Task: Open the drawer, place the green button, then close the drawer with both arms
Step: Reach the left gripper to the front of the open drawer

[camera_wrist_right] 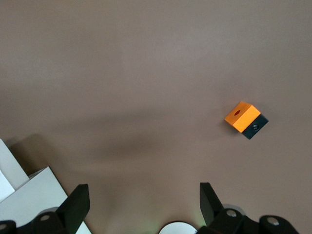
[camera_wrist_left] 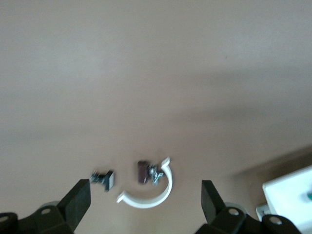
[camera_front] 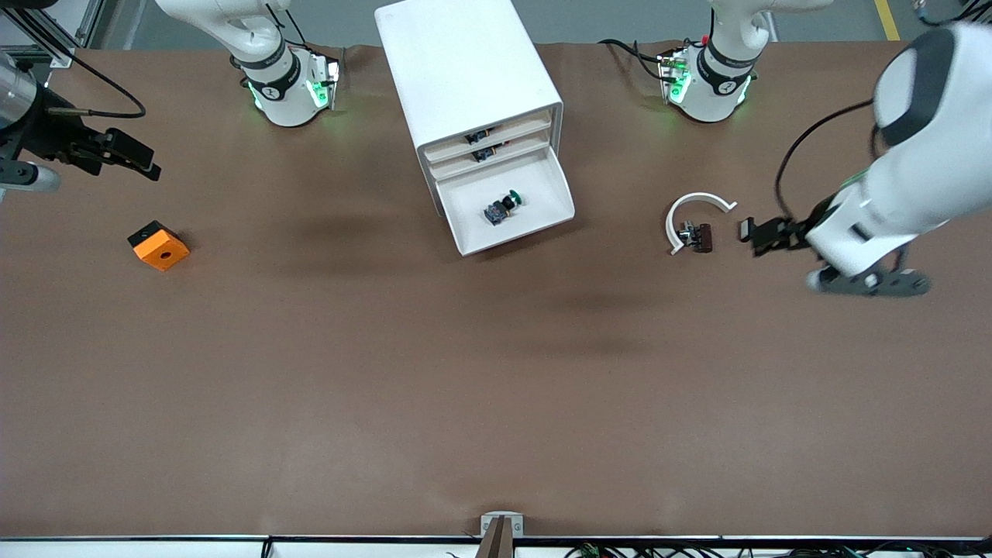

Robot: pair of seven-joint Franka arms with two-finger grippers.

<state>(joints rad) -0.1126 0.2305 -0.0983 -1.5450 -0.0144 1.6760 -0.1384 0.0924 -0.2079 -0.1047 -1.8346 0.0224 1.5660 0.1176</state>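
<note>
The drawer (camera_front: 518,235), third down on the white cabinet (camera_front: 465,70), stands pulled open. The button (camera_front: 504,208), with a green cap and a dark body, lies in it. My left gripper (camera_front: 763,236) is open and empty over the table toward the left arm's end, beside a white C-shaped clamp; its wrist view shows the jaws (camera_wrist_left: 145,200) spread wide and a corner of the drawer (camera_wrist_left: 287,195). My right gripper (camera_front: 138,159) hangs open and empty toward the right arm's end, over the table near the orange cube. Its wrist view (camera_wrist_right: 144,200) shows nothing between the fingers.
A white C-shaped clamp (camera_front: 696,208) lies with a small dark piece (camera_front: 699,236) inside its curve. Another small piece (camera_front: 745,227) lies just beside the left gripper. An orange cube (camera_front: 159,246) with a black hole sits toward the right arm's end. The two upper drawers hold small dark parts.
</note>
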